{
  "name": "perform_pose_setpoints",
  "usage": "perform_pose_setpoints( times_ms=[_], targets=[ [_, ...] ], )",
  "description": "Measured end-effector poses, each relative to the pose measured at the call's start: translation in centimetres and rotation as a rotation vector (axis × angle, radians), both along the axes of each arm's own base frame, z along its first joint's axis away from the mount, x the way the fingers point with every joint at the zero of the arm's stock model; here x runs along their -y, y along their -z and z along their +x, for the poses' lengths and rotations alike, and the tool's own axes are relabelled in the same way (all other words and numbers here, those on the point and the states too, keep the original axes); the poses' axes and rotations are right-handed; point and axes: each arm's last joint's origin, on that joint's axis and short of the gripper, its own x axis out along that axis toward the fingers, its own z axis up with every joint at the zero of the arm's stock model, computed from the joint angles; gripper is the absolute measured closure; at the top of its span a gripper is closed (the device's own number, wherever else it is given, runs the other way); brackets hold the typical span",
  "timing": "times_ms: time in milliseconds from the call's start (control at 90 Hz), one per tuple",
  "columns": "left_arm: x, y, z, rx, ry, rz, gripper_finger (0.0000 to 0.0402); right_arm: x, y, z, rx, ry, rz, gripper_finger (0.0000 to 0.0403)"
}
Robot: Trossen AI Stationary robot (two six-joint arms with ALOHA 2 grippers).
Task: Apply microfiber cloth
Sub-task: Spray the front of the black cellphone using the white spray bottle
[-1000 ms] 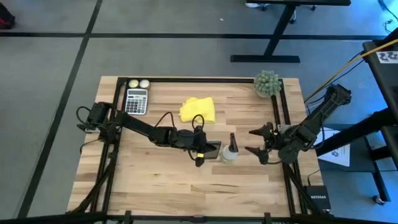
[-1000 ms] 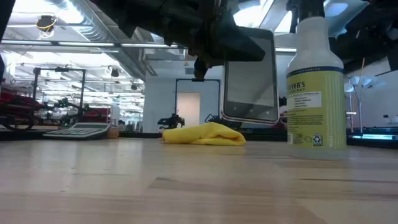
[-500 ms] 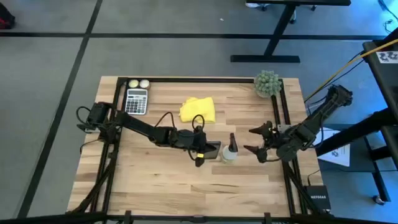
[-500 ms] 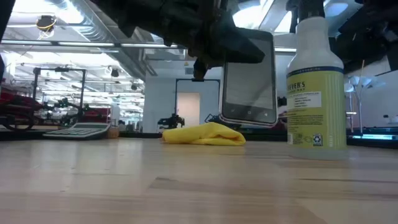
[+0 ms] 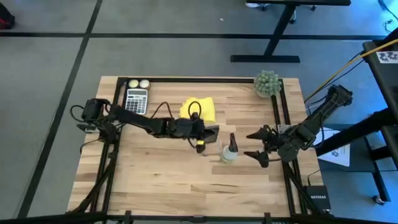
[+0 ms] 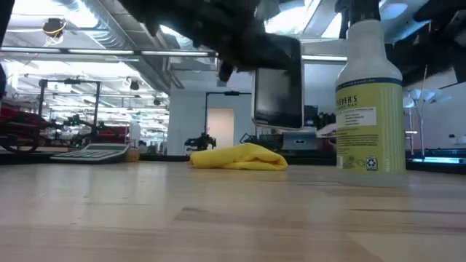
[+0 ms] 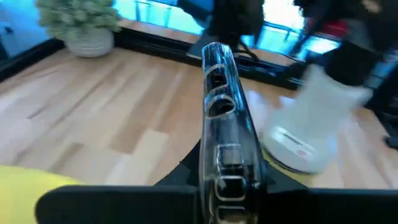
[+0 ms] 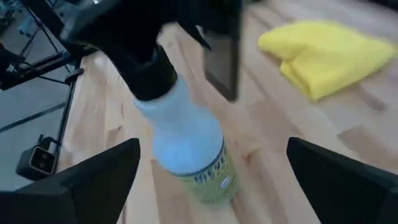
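Counts first: you have one yellow cloth [image 5: 198, 109], one black phone [image 5: 210, 131], one spray bottle [image 5: 229, 150], one calculator [image 5: 137, 101], two small pale balls [image 5: 138, 83] and one potted plant [image 5: 267, 83] on the table [image 5: 161, 180].

Your cloth lies flat on the wood toward the far middle of the table, bright yellow, soft, loosely folded with uneven edges; in the low view it sits as a low rumpled mound [image 6: 239, 157] behind the phone [image 6: 278, 89]. Nothing grips it.

Your left gripper [image 5: 200, 132] is clamped on the phone, holding it off the table just beside the cloth's near edge; the left wrist view shows the phone edge-on [image 7: 222, 134] between the fingers. Your right gripper [image 5: 260, 146] hovers near the bottle's right side, fingers spread wide, holding nothing.

Table surface is pale wood planks in a dark frame. Beyond it the floor is grey concrete; the low view shows a bright workshop with ceiling lights.
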Motion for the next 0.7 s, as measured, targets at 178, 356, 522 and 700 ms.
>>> perform_pose_setpoints(
  times_ms=[178, 356, 522, 700],
  targets=[
    [-1.7, -0.2, 0.2, 0.025, 0.042, -0.034, 0.0385, -0.7, -0.6, 0.9, 0.076, -0.061, -0.159, 0.0013],
    [-1.9, -0.3, 0.2, 0.028, 0.062, -0.012, 0.0385, -1.1, -0.6, 2.2, 0.099, -0.078, -0.281, 0.0013],
    [-1.9, -0.3, 0.2, 0.03, 0.061, -0.017, 0.0385, -0.6, -0.3, 3.7, 0.078, -0.14, -0.247, 0.0013],
    [-1.9, -0.3, 0.2, 0.03, 0.061, -0.017, 0.0385, -0.1, -0.4, 5.1, 0.099, -0.175, -0.277, 0.0013]
  ],
)
